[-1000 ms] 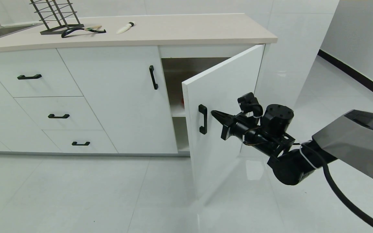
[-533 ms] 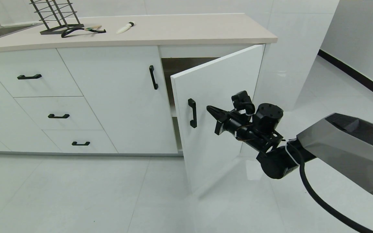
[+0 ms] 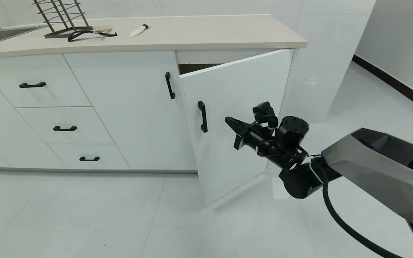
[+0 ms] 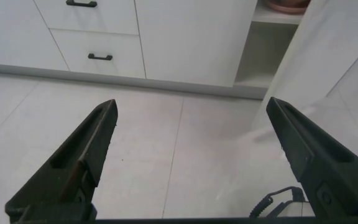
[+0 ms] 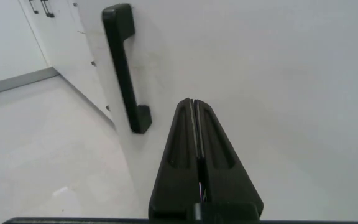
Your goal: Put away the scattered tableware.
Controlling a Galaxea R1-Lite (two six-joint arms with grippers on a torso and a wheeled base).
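The right pincer (image 3: 229,122) is closed tight with nothing between its fingers, its joined tip set against the outer face of the white cupboard door (image 3: 242,86), just beside the black handle (image 3: 202,116); contact looks likely but cannot be confirmed. The door stands ajar, with a dark gap at its top edge, so the step in hand seems to be pushing it to. To do that well, keep the tip on the flat panel near the handle side, far from the hinges, press squarely so it does not skid onto the handle, and ease off near the frame so the door does not bounce. The left pincer (image 4: 191,107) hangs wide open and empty above the floor (image 4: 166,155). Past it, a pinkish dish (image 4: 288,5) sits on the shelf (image 4: 278,17) inside the cupboard. On the bench (image 3: 210,32), a curved dark-handled utensil (image 3: 84,34) and a short pale-handled utensil (image 3: 139,30) lie flat near the wire rack (image 3: 63,18), not yet put away
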